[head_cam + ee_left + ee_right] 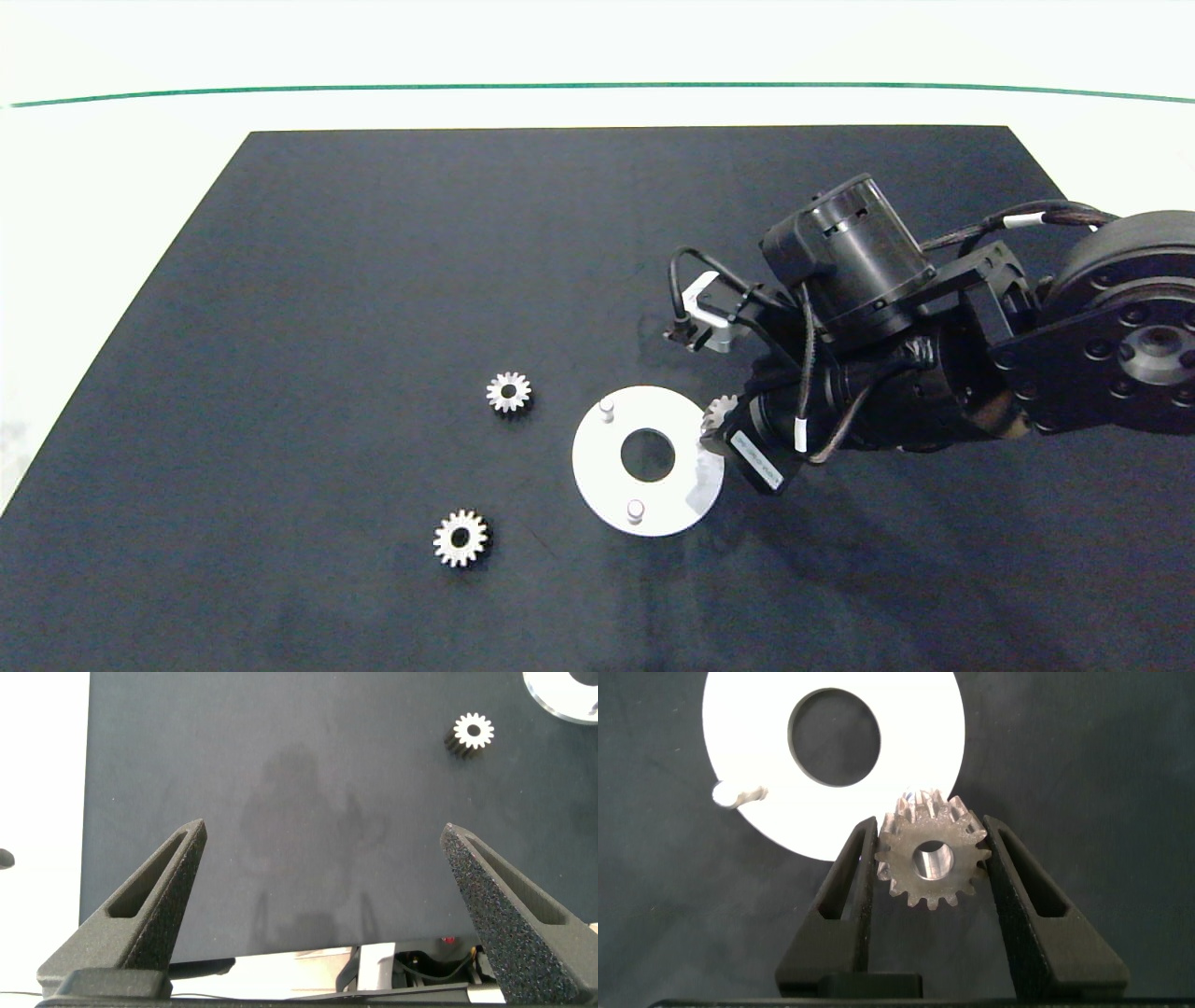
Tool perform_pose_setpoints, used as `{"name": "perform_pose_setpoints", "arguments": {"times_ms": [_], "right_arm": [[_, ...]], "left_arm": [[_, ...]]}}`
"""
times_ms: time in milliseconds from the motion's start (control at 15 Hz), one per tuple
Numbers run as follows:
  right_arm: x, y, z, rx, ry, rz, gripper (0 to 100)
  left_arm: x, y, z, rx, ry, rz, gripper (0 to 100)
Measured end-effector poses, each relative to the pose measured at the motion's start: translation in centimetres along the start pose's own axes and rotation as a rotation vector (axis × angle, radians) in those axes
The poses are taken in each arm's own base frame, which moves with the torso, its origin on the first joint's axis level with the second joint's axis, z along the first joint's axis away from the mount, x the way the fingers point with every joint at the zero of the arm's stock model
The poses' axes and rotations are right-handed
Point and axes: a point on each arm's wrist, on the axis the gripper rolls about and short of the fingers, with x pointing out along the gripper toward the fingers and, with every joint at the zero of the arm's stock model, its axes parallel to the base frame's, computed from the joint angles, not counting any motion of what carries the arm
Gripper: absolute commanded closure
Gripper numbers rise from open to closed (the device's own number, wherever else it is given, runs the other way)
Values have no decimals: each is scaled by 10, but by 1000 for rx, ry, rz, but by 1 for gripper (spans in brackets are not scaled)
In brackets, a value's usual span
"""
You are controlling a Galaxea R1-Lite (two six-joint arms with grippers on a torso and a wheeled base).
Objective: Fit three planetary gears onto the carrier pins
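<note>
Right claw (pixel 931 859) pinching one planetary gear (pixel 930 862) by its toothed rim, one grey finger on each side, centre hole facing the wrist camera. In the head view, this gear (pixel 720 412) held at the right edge of the white disc (pixel 597 467), the dark right arm reaching in from the right side above the dark mat (pixel 373 280). On the disc, two carrier pins standing bare: one (pixel 607 408) near the far-left rim, one (pixel 636 511) near the near rim; third pin not visible, hidden under the claw or its shadow. Large centre hole of the disc open, showing the mat.

Two more planetary gears lying flat on the mat, both left of the disc and apart from it: one (pixel 509 392) nearer to the disc, the other (pixel 461 538) closer to the near table edge.

Left claw (pixel 327 905) spread wide above bare mat, holding nothing, well apart from the gears
</note>
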Motion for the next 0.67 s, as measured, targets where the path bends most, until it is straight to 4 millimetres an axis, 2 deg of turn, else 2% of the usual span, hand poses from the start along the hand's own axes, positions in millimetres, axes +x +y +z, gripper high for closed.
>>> {"name": "perform_pose_setpoints", "arguments": {"times_ms": [667], "right_arm": [[13,4,6,-4,6,6,81]], "left_arm": [[0,0,2,0,1,-1,0]]}}
